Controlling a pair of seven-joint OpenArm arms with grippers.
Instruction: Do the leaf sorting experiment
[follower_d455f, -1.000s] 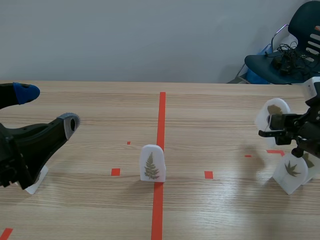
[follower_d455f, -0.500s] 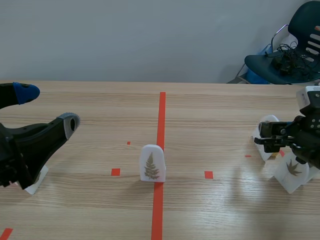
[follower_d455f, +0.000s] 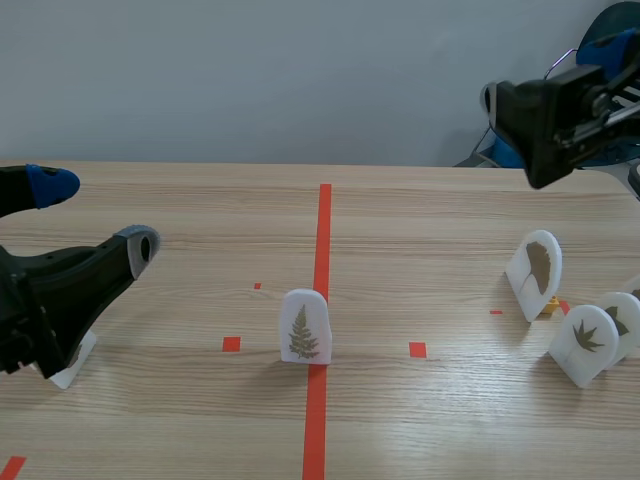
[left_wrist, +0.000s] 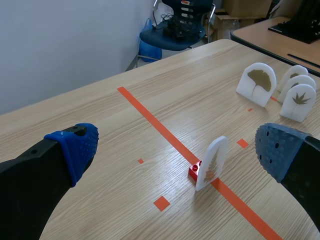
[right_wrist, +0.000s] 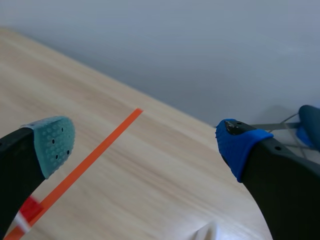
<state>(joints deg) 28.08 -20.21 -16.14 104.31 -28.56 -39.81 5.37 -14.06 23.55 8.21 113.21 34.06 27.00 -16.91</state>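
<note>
Scene and left wrist views, both toward fern card (follower_d455f: 304, 326)

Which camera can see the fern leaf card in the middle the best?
The scene view: the fern card faces it, so the whole leaf shows. The left wrist view sees it slantwise, with the leaf squashed narrow. The right wrist view does not clearly show it.

You had a left gripper (left_wrist: 177, 150) of two thick black fingers, one capped with a bright blue dotted pad (left_wrist: 75, 147), the other with a grey-blue pad (left_wrist: 282, 150). Your right gripper (right_wrist: 145, 144) was black too, with one teal pad (right_wrist: 50, 142) and one blue; its arm (follower_d455f: 555, 110) was blocky.
</note>
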